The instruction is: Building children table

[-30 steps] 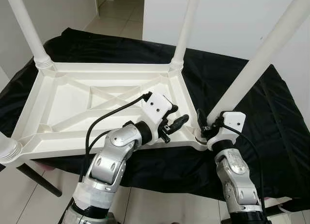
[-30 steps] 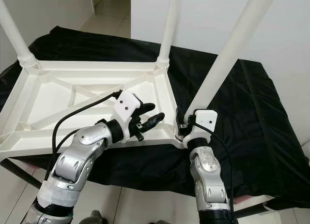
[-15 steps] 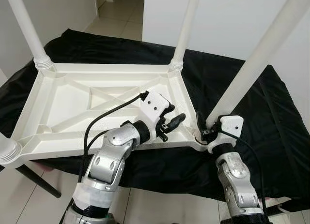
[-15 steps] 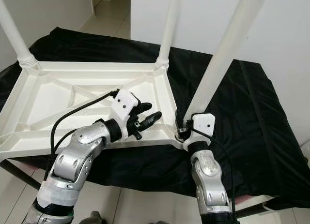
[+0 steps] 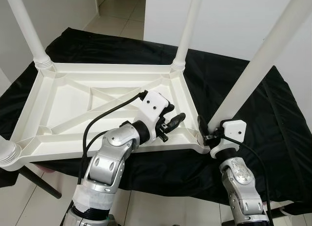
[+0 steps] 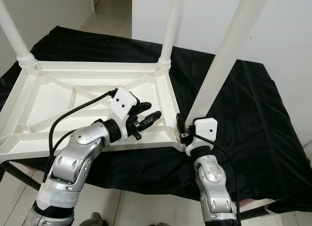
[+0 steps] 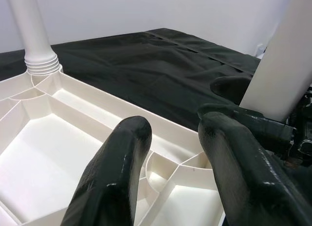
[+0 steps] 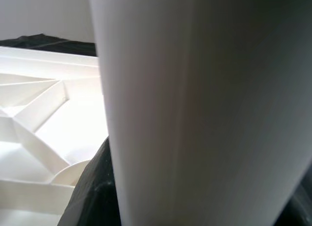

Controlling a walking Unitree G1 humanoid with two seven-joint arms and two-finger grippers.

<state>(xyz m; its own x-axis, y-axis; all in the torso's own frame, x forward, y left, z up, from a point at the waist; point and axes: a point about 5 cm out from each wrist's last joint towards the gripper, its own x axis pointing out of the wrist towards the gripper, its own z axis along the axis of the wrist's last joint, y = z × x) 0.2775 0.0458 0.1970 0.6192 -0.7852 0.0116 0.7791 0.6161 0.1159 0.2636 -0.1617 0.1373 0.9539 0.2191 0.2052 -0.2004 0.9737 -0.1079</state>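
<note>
The white children's table top (image 5: 73, 104) lies upside down on a black cloth. Two white legs stand in its far corners (image 5: 27, 30) (image 5: 187, 28), and a third leg's base (image 5: 7, 153) is at the near left corner. My right gripper (image 5: 207, 133) is shut on the base of a fourth leg (image 5: 253, 74), which leans up and to the right from the near right corner socket. In the right wrist view that leg (image 8: 195, 104) sits between the fingers. My left gripper (image 5: 171, 119) hovers open just over the top's near right ribs (image 7: 180, 167), beside that socket.
The black cloth (image 5: 273, 104) covers a support table that reaches past the white top to the right and back. White walls stand behind, and a tiled floor (image 5: 117, 13) runs off at the back left. A dark table leg (image 5: 39, 179) shows at the lower left.
My left gripper has drawn back a little toward the left, still open. My right gripper has sunk slightly with the leg's base at the corner socket.
</note>
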